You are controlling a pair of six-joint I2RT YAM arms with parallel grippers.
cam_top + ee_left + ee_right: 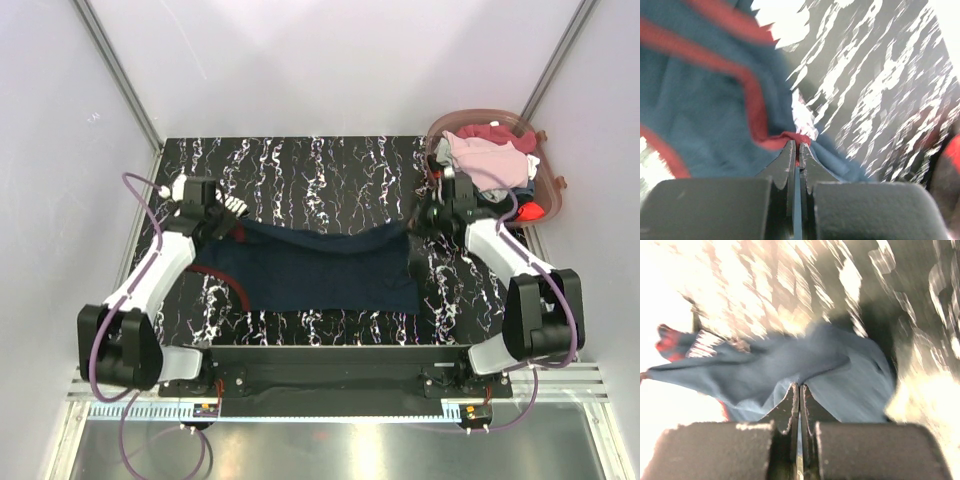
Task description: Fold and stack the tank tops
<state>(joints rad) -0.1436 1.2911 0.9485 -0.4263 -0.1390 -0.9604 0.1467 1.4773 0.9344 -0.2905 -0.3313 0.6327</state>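
Observation:
The dark navy tank top (330, 265) lies stretched across the black marbled table (330, 170), red trim showing at its left end. My left gripper (232, 222) holds its far-left corner. In the left wrist view the left gripper (797, 145) is shut on the red trim of the navy cloth (705, 110). My right gripper (425, 222) is at the far-right corner. In the right wrist view the right gripper (800, 387) is shut on a pinched fold of the navy cloth (790, 365). A small white striped patch (233, 205) next to the left gripper may be the striped tank top.
A pinkish translucent basket (556, 185) stands at the table's back right corner, just behind my right arm. It holds a heap of pink, white and dark clothes (485, 155). White walls with metal posts close in the table on three sides.

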